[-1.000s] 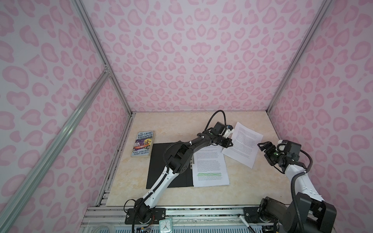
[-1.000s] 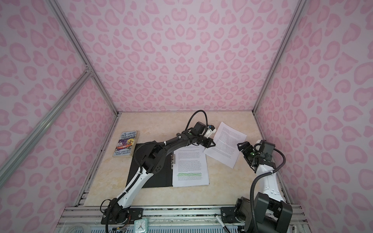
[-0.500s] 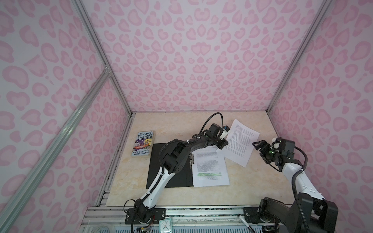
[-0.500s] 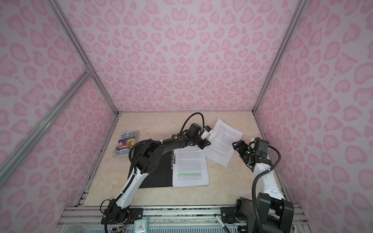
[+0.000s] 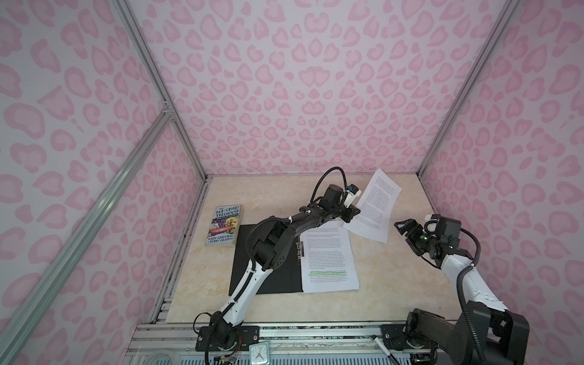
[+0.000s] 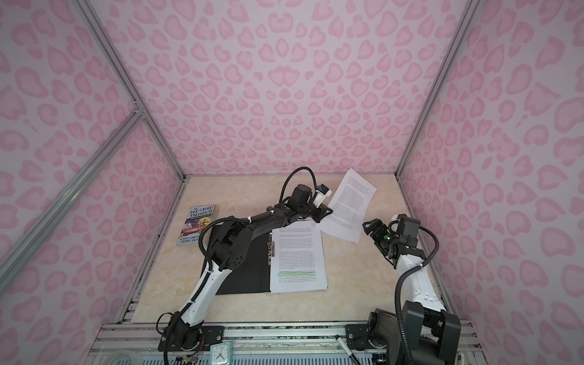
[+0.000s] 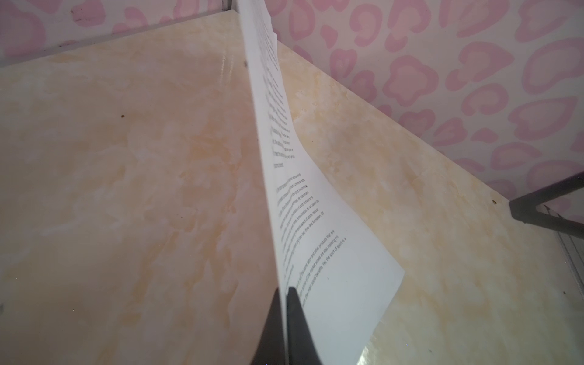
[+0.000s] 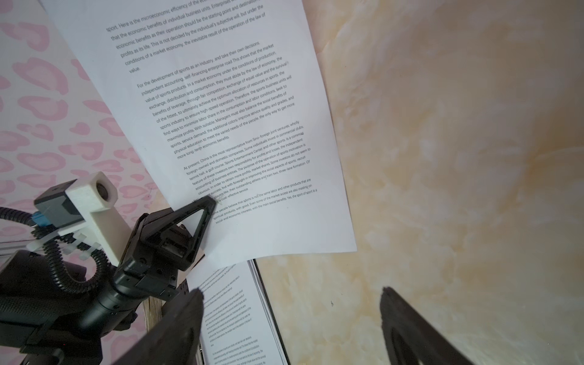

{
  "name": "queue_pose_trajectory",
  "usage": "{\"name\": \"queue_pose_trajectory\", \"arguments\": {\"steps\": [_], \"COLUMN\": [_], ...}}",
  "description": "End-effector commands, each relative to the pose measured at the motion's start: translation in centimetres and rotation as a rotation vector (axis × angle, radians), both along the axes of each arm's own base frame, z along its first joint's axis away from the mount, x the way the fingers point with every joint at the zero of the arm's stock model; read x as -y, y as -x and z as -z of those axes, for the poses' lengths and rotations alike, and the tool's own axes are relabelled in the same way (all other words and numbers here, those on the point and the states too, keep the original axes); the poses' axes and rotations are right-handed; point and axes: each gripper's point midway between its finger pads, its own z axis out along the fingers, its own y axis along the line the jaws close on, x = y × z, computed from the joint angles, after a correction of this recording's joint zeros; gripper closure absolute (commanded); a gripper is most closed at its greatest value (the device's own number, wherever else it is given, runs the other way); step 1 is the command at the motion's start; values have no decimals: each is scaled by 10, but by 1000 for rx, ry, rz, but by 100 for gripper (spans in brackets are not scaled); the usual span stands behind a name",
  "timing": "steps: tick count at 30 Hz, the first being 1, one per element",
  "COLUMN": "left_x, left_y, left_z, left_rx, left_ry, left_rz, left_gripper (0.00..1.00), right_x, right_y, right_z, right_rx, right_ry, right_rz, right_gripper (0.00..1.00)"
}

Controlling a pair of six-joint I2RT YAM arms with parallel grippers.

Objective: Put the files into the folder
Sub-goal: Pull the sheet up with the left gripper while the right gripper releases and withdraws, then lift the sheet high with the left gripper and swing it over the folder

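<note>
One sheet (image 5: 376, 202) (image 6: 347, 203) of the files is off the surface (image 5: 262, 196), tilted up toward the back wall in both top views. The left jaws are closed on its edge near a lower corner, and the left wrist view shows the paper (image 7: 319, 227) running edge-on out of the pinched black fingertips (image 7: 295, 303). The right wrist view shows the same grip from the side, with the printed page (image 8: 227, 104) spread above it.

The rest of the files lie in a squared stack (image 5: 328, 252) (image 6: 297, 252) on the right half of the open black folder (image 5: 281, 279) (image 6: 249, 281), beside its metal clip (image 5: 298, 249). The top page carries a green highlighted line (image 5: 328, 272). The lifted sheet's low corner hangs over the stack's far right corner.

The right jaws stand wide open and empty, just beside the sheet's near edge and apart from it. A colourful paperback book (image 5: 223, 225) (image 6: 196, 226) lies left of the folder.
</note>
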Motion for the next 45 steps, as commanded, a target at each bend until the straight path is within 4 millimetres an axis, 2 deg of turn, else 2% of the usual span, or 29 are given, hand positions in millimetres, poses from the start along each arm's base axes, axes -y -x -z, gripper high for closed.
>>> {"name": "queue_pose_trajectory", "arguments": {"steps": [1, 10, 17, 21, 24, 26, 28, 31, 36, 41, 45], "left_x": [-104, -162, -209, -231, -251, -266, -280, -308, -355, -386, -400], "left_y": [103, 101, 85, 76, 72, 79, 86, 89, 87, 96, 106], "left_z": [-446, -477, -498, -499, -496, -497, -500, -501, -494, -483, -477], "left_rx": [565, 698, 765, 775, 706, 672, 713, 801, 803, 737, 683], "left_ry": [491, 480, 499, 476, 470, 506, 507, 484, 457, 528, 572], "left_rz": [-40, -195, -305, -375, -446, -457, -482, -579, -707, -747, -765], "left_gripper": [96, 96, 96, 96, 96, 96, 96, 96, 96, 96, 96], "right_x": [-3, -20, -35, -41, -45, -49, -56, -67, -87, -103, -114], "right_y": [-3, -11, -15, -16, -17, -18, -21, -26, -31, -34, -37], "right_z": [0, 2, 3, 4, 5, 7, 8, 9, 11, 18, 19], "right_rx": [10, 8, 7, 1, 1, -4, -6, -8, -5, -19, -18], "right_ry": [11, 5, 8, 10, 14, 21, 19, 16, 21, 26, 23], "right_rz": [-21, -66, -99, -114, -123, -131, -147, -176, -220, -259, -286], "right_gripper": [13, 13, 13, 13, 13, 13, 13, 13, 13, 13, 13]}}
